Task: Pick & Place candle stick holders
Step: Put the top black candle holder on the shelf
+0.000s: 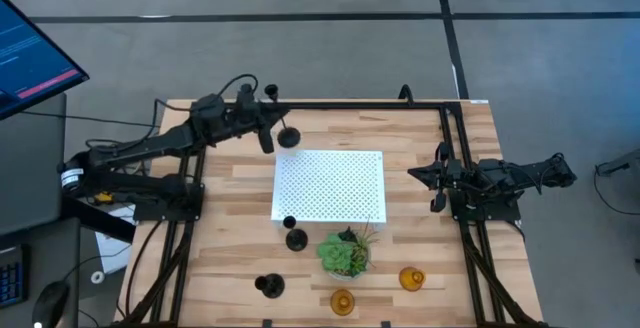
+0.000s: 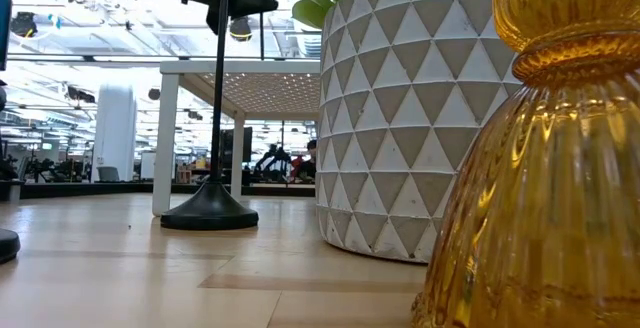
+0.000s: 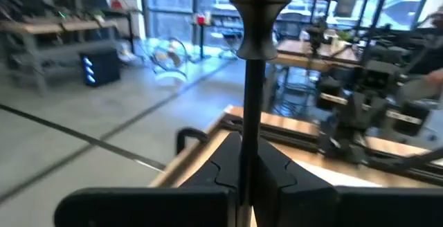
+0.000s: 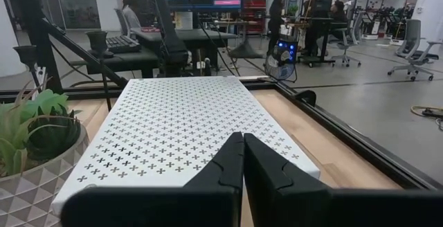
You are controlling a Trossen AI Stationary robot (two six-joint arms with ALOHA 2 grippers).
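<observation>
Seen from above, my left gripper (image 1: pixel 268 128) hangs at eleven o'clock of the white perforated platform (image 1: pixel 329 185), just off its far-left corner. My fingers (image 3: pixel 225 165) are pressed tight on the thin stem of a black candle stick holder (image 1: pixel 288 136), its round base showing just beside the gripper; my wrist camera shows the stem (image 3: pixel 250 95) rising straight between the pads.

My right gripper (image 1: pixel 418 173) waits at three o'clock of the platform, fingers closed together and holding nothing.

One more black holder stands near the platform's front-left corner (image 1: pixel 289 224) (image 1: pixel 296 238), another farther front at seven o'clock (image 1: pixel 268 286). The two amber holders (image 1: pixel 342 301) (image 1: pixel 411 279) sit at the front edge, in front of the green plant in its white faceted pot (image 1: pixel 346 252).
</observation>
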